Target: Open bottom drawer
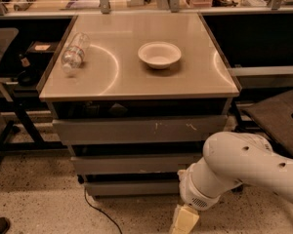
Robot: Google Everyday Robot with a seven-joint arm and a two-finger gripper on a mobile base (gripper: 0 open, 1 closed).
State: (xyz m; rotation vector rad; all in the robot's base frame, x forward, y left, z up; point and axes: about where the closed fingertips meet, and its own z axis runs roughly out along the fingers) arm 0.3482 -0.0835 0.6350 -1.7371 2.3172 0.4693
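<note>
The end effector (183,221) sits at the lower edge, its grip impossible to tell; the bottom drawer (132,187) lies just up-left.

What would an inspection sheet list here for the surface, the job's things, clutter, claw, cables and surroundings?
Surface: tan cabinet top, glare arcs, two items on it.
Job's things: bottom drawer, narrowest grey front, lowest of three; no tray body showing.
Clutter: clear bottle lying on its side at the left; white bowl upright near the middle.
Claw: claw low at the picture's bottom edge, by the bottom drawer's right end, not visibly touching it, partly cut off.
Cables: dark cable on the floor under the cabinet's left side.
Surroundings: speckled floor; cluttered bench behind; dark seat at right.
</note>
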